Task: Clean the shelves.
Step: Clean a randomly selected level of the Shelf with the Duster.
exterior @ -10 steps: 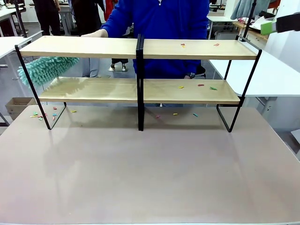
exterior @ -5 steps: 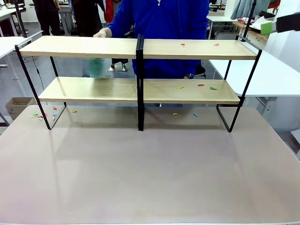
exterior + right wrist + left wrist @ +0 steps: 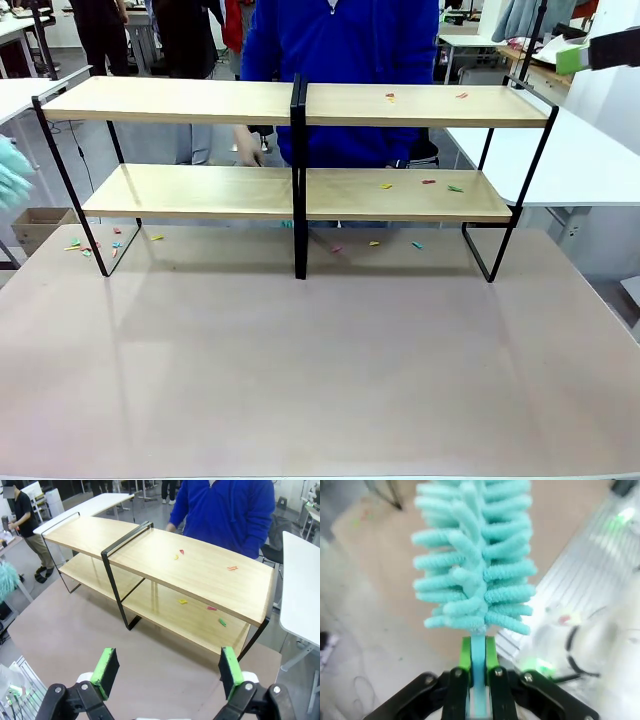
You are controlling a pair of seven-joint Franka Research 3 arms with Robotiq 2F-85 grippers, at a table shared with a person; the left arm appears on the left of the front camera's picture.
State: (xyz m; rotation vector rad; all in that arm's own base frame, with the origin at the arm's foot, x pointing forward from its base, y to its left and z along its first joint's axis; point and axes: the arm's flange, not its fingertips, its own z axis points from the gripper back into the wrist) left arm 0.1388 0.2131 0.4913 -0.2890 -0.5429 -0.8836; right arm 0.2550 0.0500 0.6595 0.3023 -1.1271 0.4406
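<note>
Dusting is the step, we judge: our left tool (image 3: 478, 656) clamps the teal duster (image 3: 475, 555) beside the shelves (image 3: 180, 100) on the table (image 3: 320, 360); our right tool (image 3: 170, 672) gapes, empty. Next we must sweep the right boards' scraps (image 3: 428, 182).

Shelves (image 3: 200, 100) are light wood on black; duster (image 3: 475, 555) teal; scraps (image 3: 428, 182) seemingly red, green.

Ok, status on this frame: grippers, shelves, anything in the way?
Left gripper shut on teal duster, left of shelves. Right gripper open, empty. Left boards bare, coloured scraps on right boards. Person's hand behind left side.
</note>
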